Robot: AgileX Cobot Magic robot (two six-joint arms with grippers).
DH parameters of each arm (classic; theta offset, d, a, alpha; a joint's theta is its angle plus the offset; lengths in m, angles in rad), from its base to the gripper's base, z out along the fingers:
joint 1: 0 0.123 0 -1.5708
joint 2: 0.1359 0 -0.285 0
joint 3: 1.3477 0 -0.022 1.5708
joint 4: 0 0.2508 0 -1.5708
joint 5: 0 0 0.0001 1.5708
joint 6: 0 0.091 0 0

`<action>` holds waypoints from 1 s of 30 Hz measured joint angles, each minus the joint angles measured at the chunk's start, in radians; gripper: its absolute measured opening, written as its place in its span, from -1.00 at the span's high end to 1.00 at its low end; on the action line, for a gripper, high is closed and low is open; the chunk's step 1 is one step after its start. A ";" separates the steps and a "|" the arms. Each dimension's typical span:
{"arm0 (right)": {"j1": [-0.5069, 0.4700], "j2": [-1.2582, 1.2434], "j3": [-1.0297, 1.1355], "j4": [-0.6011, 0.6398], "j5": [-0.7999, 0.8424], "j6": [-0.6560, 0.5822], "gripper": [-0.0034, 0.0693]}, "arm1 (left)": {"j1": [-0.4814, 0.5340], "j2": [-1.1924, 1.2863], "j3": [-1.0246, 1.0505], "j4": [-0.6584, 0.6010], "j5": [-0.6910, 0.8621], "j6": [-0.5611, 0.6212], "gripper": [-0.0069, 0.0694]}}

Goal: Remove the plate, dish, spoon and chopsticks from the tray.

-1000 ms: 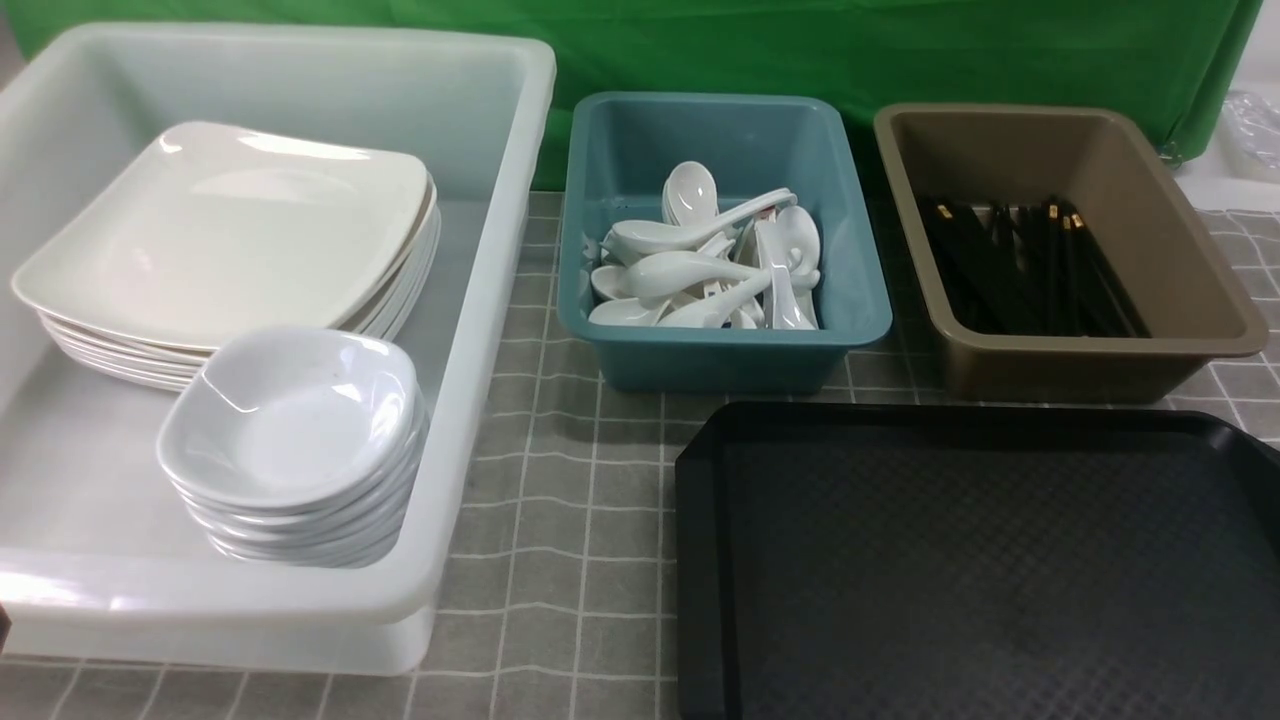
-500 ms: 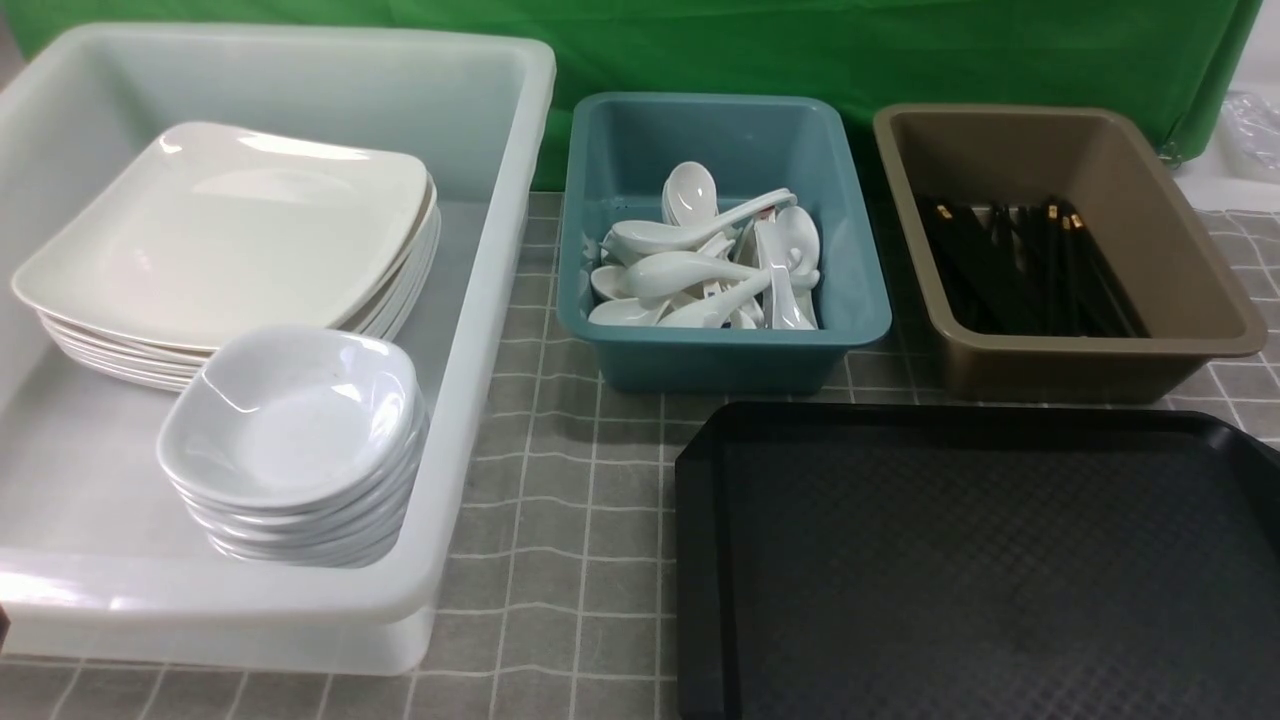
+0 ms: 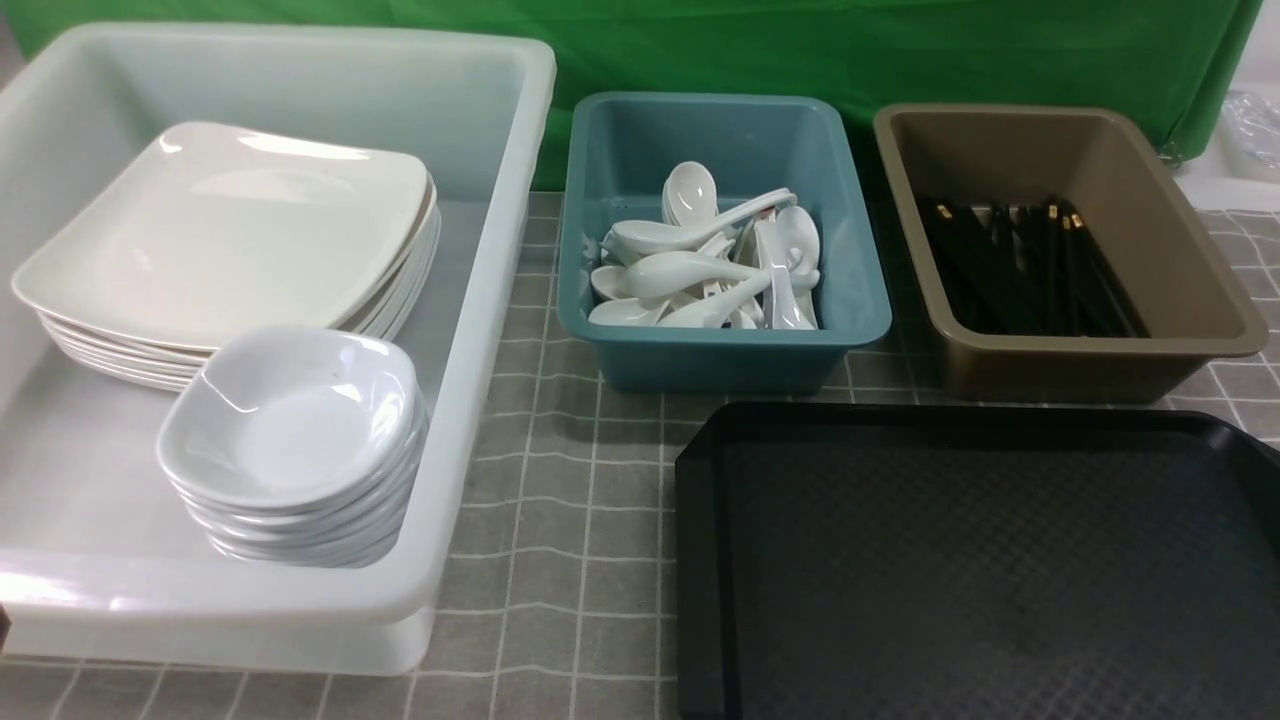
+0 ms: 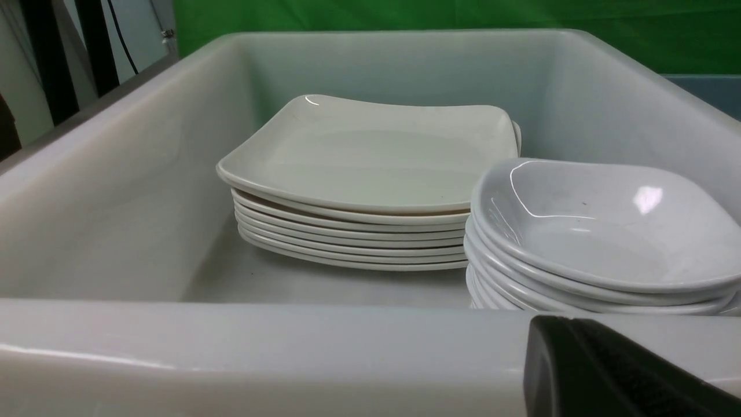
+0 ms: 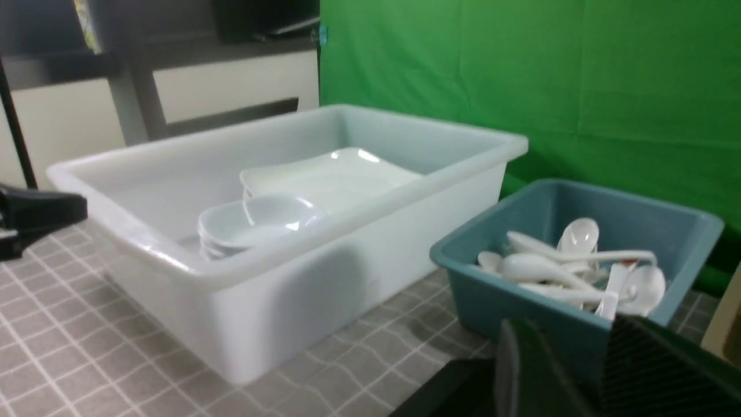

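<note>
From the front I lose the tray (image 3: 980,560) at the near and right edges, and the white tub (image 3: 480,300) runs off the left. Neither arm shows there. On the left wrist, only one dark finger (image 4: 613,376) pokes in at the corner, in front of the tub's near wall — the stacked dishes (image 4: 596,243) beyond it are cut at the edge. On the right wrist, the blurred fingers (image 5: 654,370) cover the teal tub's (image 5: 556,307) near wall.
</note>
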 joint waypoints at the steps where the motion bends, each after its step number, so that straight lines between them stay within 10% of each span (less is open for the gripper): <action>1: 0.000 0.000 0.000 -0.021 -0.012 0.014 0.26 | 0.000 0.000 0.000 0.000 0.000 0.001 0.81; 14: -0.010 -0.008 0.000 -0.200 0.005 0.184 0.25 | 0.000 0.000 0.000 0.000 0.000 0.001 0.81; 24: -0.452 -0.045 0.039 -0.200 0.215 0.040 0.25 | 0.000 0.000 0.000 0.000 0.000 0.001 0.81; 30: -0.555 -0.100 0.176 -0.206 0.217 -0.025 0.25 | 0.000 0.000 0.000 0.000 0.000 0.016 0.81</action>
